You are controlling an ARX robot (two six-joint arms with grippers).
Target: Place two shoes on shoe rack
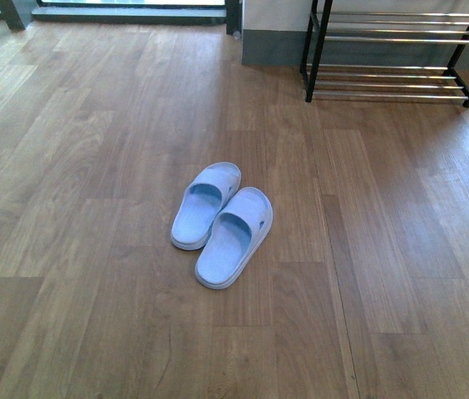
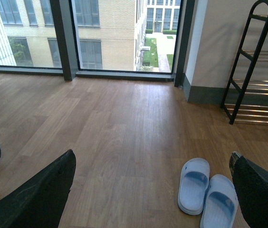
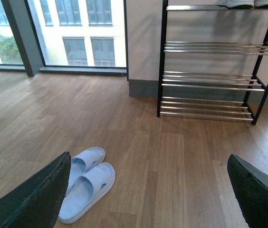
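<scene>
Slippers [image 1: 224, 229] lie together, seemingly touching, well short of the rack [image 1: 384, 83].

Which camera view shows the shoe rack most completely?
The right wrist view: the shoe rack shows four shelves, nearly full width. The front view crops its upper part; the left wrist view shows only one side.

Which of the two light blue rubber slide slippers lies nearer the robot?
The right-hand light blue rubber slipper; its heel lies closer to the camera than the left-hand slipper.

Black left fingers [image 2: 36, 197] and black right fingers [image 3: 32, 197], each pair spread wide apart
</scene>
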